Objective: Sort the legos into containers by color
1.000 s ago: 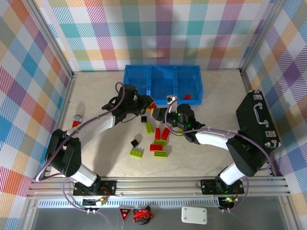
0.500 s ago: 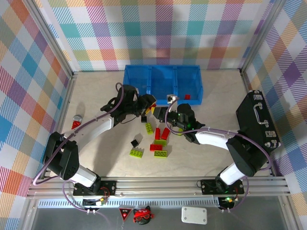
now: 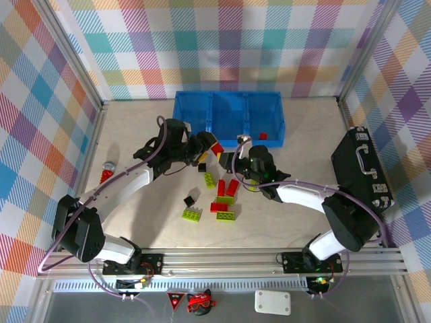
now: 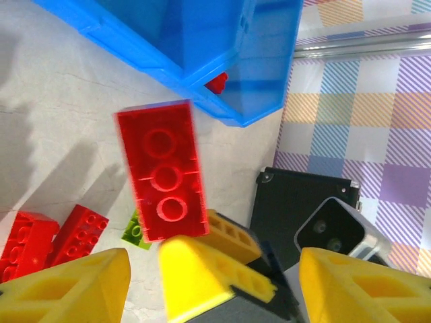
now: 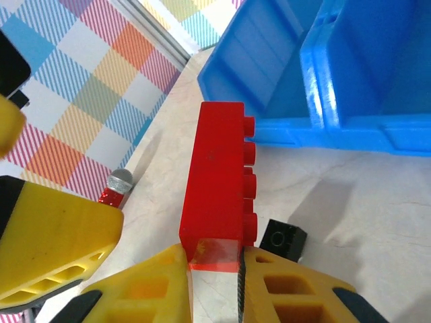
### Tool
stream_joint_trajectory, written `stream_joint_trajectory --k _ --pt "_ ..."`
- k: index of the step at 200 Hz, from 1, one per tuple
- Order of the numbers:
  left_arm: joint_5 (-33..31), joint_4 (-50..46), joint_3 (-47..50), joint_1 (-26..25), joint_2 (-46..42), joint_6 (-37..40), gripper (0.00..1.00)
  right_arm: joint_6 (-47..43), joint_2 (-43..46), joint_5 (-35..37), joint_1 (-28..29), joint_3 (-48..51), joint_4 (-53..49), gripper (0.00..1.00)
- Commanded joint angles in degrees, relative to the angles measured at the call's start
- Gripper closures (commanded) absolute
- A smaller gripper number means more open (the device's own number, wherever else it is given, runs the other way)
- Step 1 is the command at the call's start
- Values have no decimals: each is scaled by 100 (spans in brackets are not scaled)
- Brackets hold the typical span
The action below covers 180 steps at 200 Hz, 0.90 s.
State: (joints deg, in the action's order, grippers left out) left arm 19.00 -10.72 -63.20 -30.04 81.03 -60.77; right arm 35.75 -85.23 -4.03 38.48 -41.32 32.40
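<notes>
The right gripper [image 5: 214, 259] is clamped on one end of a red brick [image 5: 219, 178], holding it lifted off the table just near of the bin [image 5: 316, 87]. The left gripper [image 3: 204, 143] has its fingers apart, clear of the brick. This is likely a handover, since a red piece [image 3: 262, 135] lies in the right compartment, within the right gripper's easier reach
</notes>
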Motion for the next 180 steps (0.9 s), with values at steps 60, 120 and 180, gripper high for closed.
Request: stream_joint_trajectory --k 60,120,180 --pt "-146 -800 -93 207 -363 642 33 -669 919 -147 -1457 -323 -1829 78" --pt "-375 -1198 -26 279 -705 903 33 -872 288 -662 -2567 -1076 -2654 77" --pt "-564 -1502 51 321 -988 1026 32 -821 -1229 -1130 -2793 -2442 -3077 78"
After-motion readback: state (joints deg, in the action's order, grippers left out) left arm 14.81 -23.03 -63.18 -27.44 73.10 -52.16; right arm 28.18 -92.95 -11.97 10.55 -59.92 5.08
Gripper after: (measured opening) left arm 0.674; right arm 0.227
